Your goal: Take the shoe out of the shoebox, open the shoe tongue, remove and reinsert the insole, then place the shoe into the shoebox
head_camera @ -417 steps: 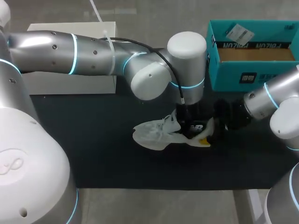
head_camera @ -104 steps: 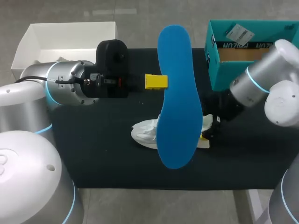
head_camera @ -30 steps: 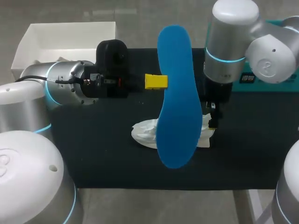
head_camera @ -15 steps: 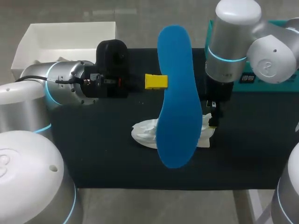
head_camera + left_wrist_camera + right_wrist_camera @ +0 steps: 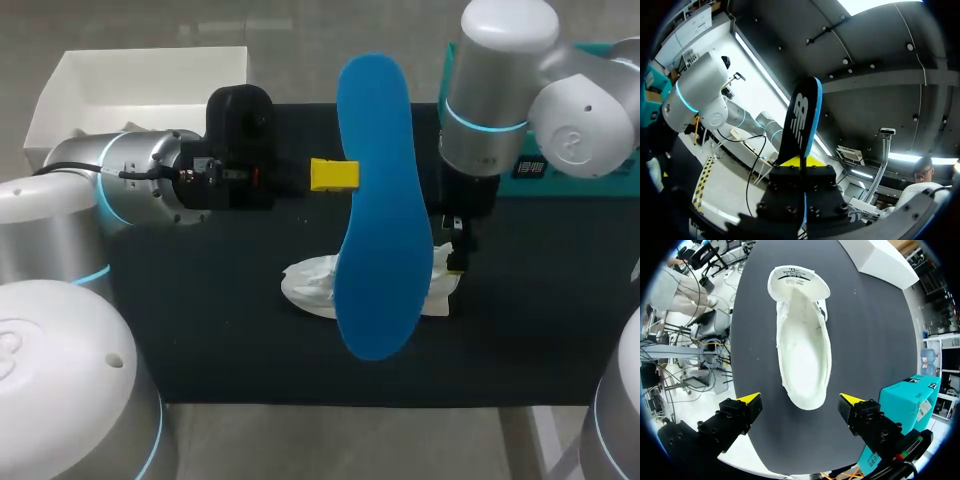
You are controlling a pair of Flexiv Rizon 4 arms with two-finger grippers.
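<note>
Black mat (image 5: pixel 250 340); left tool (image 5: pixel 335 175) seemingly grips insole (image 5: pixel 380 220); right tool (image 5: pixel 801 398) wide over shoe (image 5: pixel 802 340)

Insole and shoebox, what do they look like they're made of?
The insole is probably foam: a matte blue face, thin, staying flat though gripped at one edge. The shoebox is likely printed cardboard: smooth teal panels with crisp folded edges.

At ctr of worktop (image 5: pixel 220 340): shoe (image 5: pixel 310 285). Above it, off the worktop: insole (image 5: pixel 380 200), edge clamped in L end effector (image 5: pixel 335 174) coming from L. Directly over shoe opening, apart: R end effector (image 5: pixel 801 399). Far R: shoebox (image 5: pixel 902 397). Far L corner: open box (image 5: pixel 150 52).
</note>
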